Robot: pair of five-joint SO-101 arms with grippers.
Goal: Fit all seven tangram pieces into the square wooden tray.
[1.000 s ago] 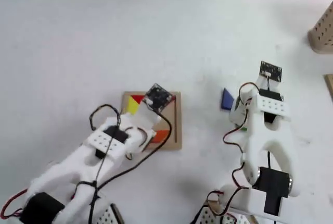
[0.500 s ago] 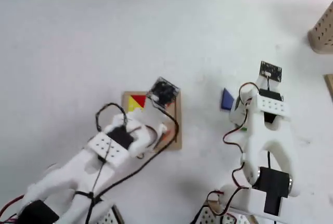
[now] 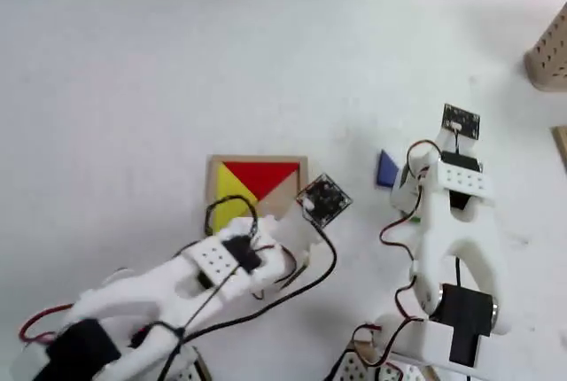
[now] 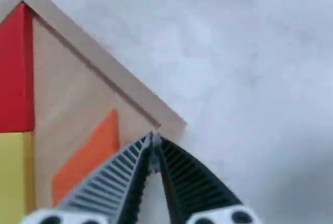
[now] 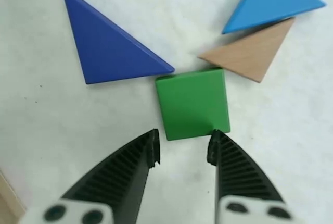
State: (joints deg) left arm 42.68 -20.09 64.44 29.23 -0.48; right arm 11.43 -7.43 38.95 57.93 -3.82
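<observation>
**High view.** The square wooden tray (image 3: 213,177) lies near the middle of the table (image 3: 133,89). A red triangle (image 3: 262,177) sits along its far edge, with a yellow triangle (image 3: 230,197) on its left side. The left arm (image 3: 208,270) reaches in from the near left and covers the tray's near right part. The right arm (image 3: 452,213) stands to the right, well apart from the tray. A dark blue triangle (image 3: 386,168) lies just beside its far left.

**Left wrist view.** The left gripper (image 4: 153,139) is closed tip to tip and holds nothing. Its tips are at the tray's outer corner, beside the orange piece (image 4: 86,156) that lies in the tray.

**Right wrist view.** The right gripper (image 5: 182,143) is parted to about the width of the green square (image 5: 192,103) and carries nothing. Its tips are just short of that piece. A light blue triangle (image 5: 270,0) and a bare-wood triangle (image 5: 252,52) lie just beside the square.

**Procedure.** Three pieces appear seated and four are loose, so the green square is the likely next pick.
1. Centre the jaws over two opposite flat sides of the square.
2. Lower straight down.
3. Close without sweeping sideways, as the neighbouring triangle tips are close enough to be dragged.
4. Move the left arm off the tray before delivery.
</observation>
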